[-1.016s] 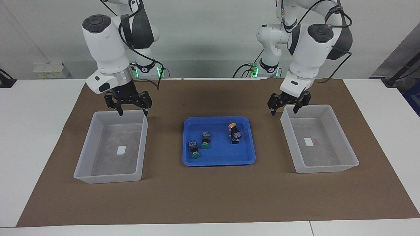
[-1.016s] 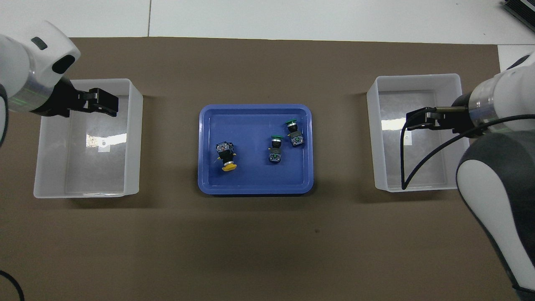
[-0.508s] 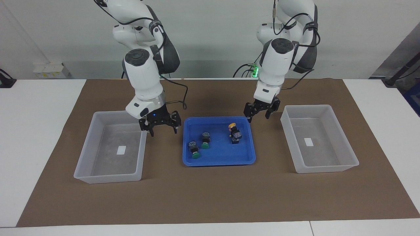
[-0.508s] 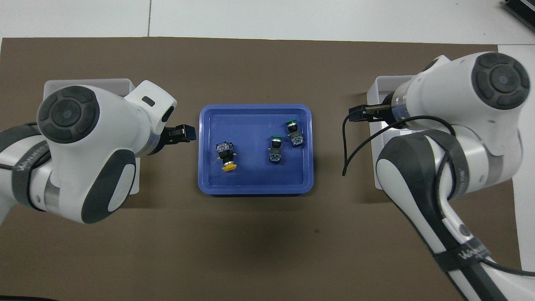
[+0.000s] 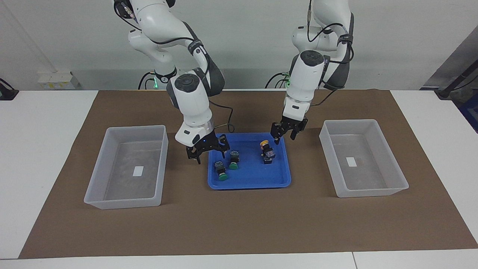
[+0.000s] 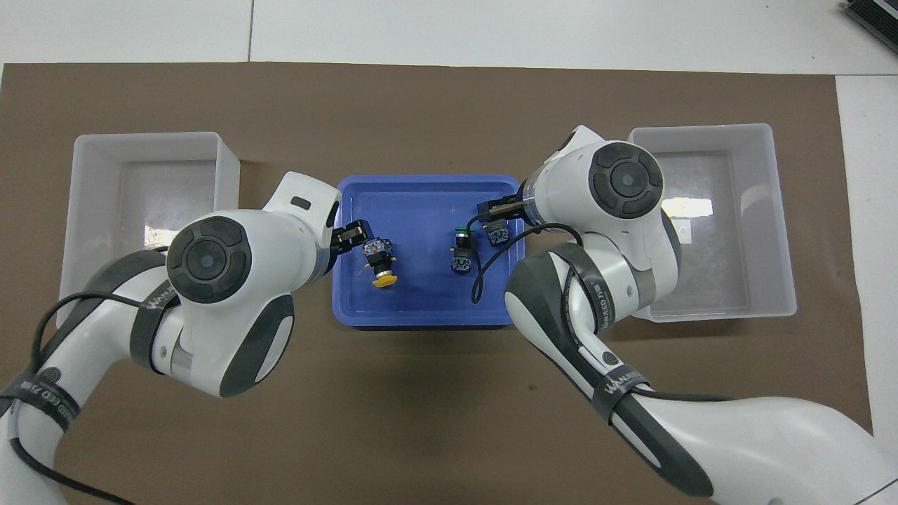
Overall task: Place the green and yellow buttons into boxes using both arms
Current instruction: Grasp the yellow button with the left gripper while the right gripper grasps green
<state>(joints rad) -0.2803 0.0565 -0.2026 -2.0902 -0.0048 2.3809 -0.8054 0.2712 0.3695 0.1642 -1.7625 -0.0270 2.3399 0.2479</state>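
Hovering over the shallow blue plastic tray (image 5: 277, 181) in the facing view, both black two-finger grippers are hanging with their fingers spread apart and holding nothing. The left gripper (image 5: 284, 137) is sitting above the tray's edge at the left arm's end, just over the yellow-capped push-button switch (image 5: 266, 151). That switch is lying in the tray with its yellow cap pointing toward the robots. The right gripper (image 5: 210, 153) is hanging over the tray's rim at the right arm's end, beside two green-capped push-button switches. One green-capped switch (image 5: 220, 170) is lying with its cap pointing away from the robots, and the other green-capped switch (image 5: 234, 160) is lying just beside it, slightly nearer the robots. Two translucent whitish plastic bins are flanking the tray on the brown mat (image 5: 239, 224): the bin at the right arm's end (image 5: 98, 179) and the bin at the left arm's end (image 5: 388, 164), each showing only a small white sticker inside.

Looking from overhead, the large white arms are covering much of the scene. The left gripper (image 6: 353, 232) is not touching the yellow-capped switch (image 6: 379, 259). The right gripper (image 6: 491, 208) is hiding part of one green-capped switch (image 6: 499, 232), while the second (image 6: 461, 252) is lying uncovered beside it. All three switches are resting inside the tray (image 6: 421, 312).
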